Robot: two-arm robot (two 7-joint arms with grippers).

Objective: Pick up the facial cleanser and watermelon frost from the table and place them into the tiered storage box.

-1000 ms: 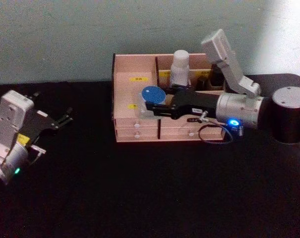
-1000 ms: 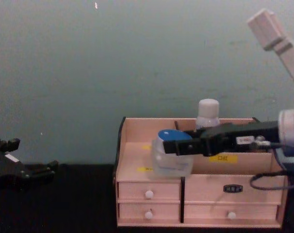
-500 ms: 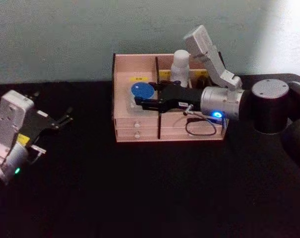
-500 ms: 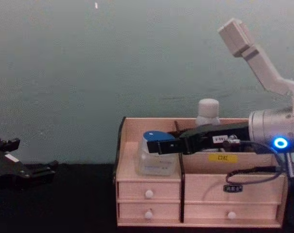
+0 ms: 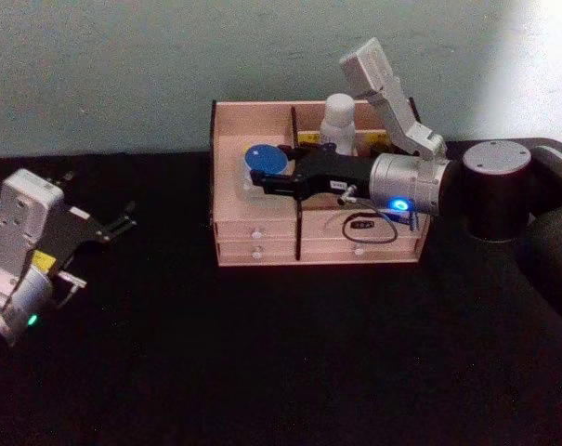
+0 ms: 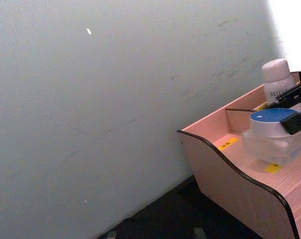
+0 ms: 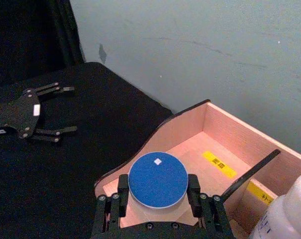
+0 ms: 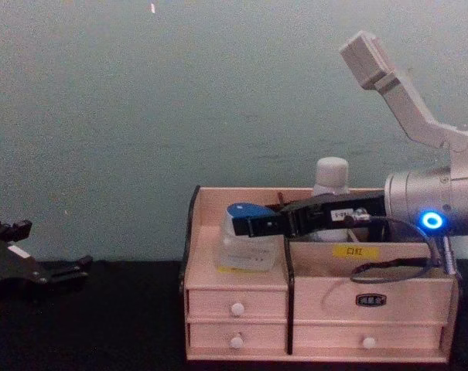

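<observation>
The watermelon frost (image 5: 264, 165), a clear jar with a blue lid, sits low in the left compartment of the tiered storage box (image 5: 262, 249). My right gripper (image 5: 262, 178) reaches in from the right and is shut on the jar's sides. In the right wrist view its fingers (image 7: 123, 191) clamp the jar just under the blue lid (image 7: 157, 180). The chest view shows the jar (image 8: 245, 246) behind the box's front lip (image 8: 237, 280). The facial cleanser (image 5: 338, 121) stands upright in a rear compartment, also visible as a white bottle (image 8: 331, 179). My left gripper (image 5: 123, 221) rests open at the far left.
The box stands at the table's back against a pale wall (image 5: 123, 65). Its lower front has small drawers with white knobs (image 8: 236, 309). Black tabletop (image 5: 281, 353) stretches in front of the box and between the arms. A cable (image 8: 388, 267) loops under my right wrist.
My right gripper has carried the jar a short way to the left over the box's left compartment. The left arm has stayed still.
</observation>
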